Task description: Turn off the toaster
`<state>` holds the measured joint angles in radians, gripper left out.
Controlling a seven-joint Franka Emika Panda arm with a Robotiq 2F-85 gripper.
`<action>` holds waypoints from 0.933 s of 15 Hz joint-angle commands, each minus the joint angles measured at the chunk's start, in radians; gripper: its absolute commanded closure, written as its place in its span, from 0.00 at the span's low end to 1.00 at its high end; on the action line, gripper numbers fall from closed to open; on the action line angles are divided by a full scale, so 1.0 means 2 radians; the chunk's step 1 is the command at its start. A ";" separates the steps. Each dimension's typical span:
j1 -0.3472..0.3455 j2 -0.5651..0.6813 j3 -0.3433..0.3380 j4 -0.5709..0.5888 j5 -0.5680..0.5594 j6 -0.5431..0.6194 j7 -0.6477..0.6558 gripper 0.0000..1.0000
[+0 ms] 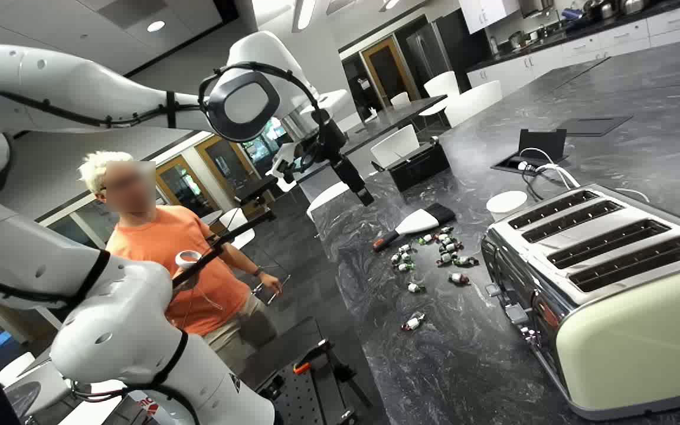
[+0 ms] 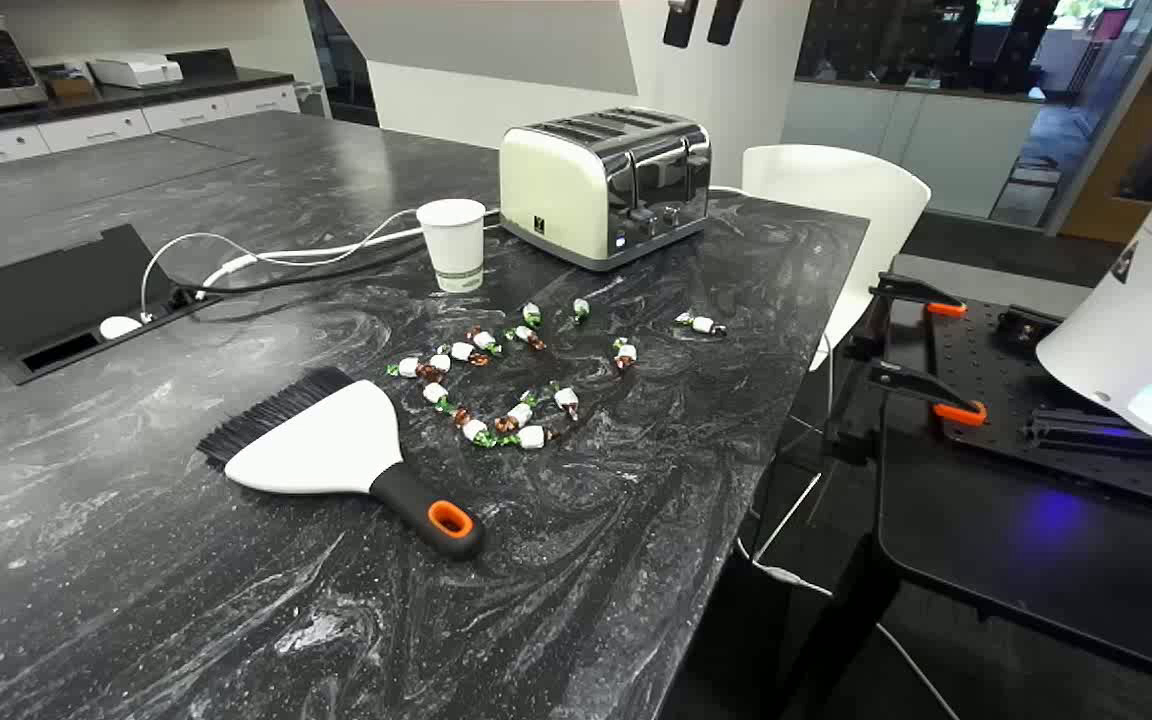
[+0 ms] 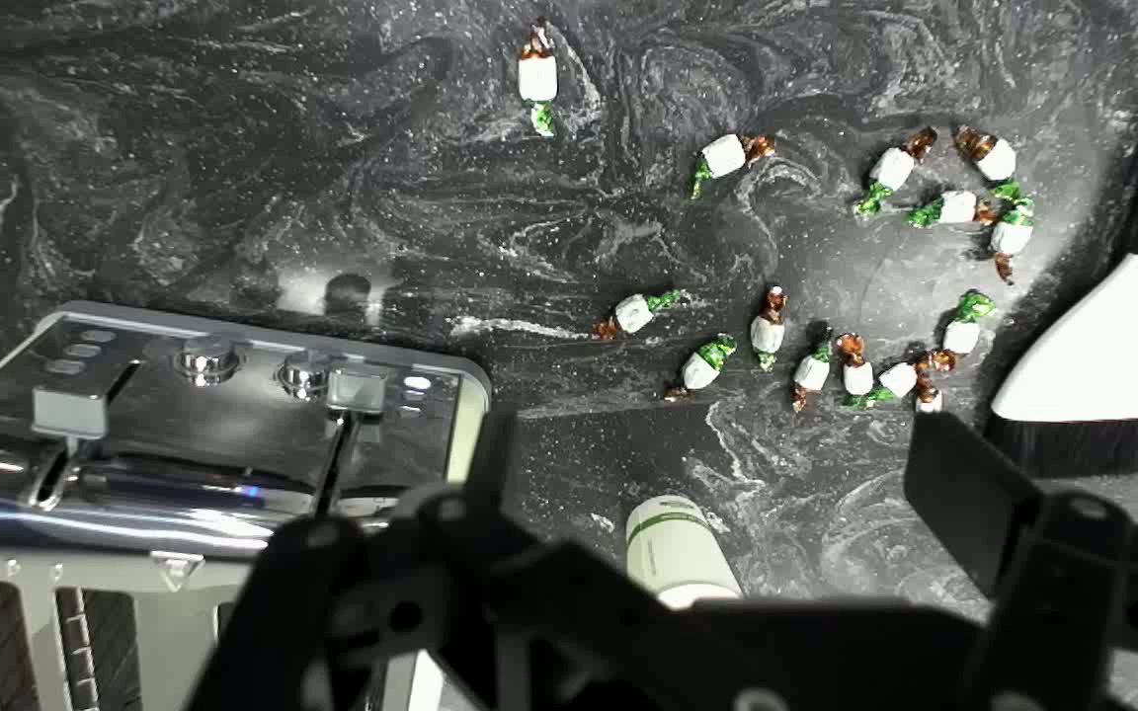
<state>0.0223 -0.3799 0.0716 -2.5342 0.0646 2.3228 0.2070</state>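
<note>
The cream-green toaster with a chrome top stands on the dark counter in both exterior views (image 1: 641, 342) (image 2: 556, 190). In the wrist view its dark control panel (image 3: 233, 395) is at the left, tilted in the picture. A small light (image 3: 418, 382) glows at the panel's right end, beside a grey lever (image 3: 357, 392). That lever sits nearer the base edge than the other lever (image 3: 70, 410). Two chrome knobs lie between them. My gripper (image 3: 717, 444) is open and empty, above the counter and apart from the toaster. Its fingertips show in both exterior views (image 1: 363, 195) (image 2: 702, 28).
A white paper cup (image 2: 453, 245) stands beside the toaster. Several wrapped candies (image 3: 727, 156) are scattered on the counter. A white brush (image 2: 326, 440) lies beyond them. White cables (image 2: 306, 250) run to an open outlet box. A person (image 1: 180, 254) stands behind the arm.
</note>
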 commanded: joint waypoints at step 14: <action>-0.022 0.057 -0.012 -0.008 0.004 0.083 0.029 0.25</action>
<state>-0.0030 -0.3308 0.0602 -2.5400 0.0630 2.3868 0.2421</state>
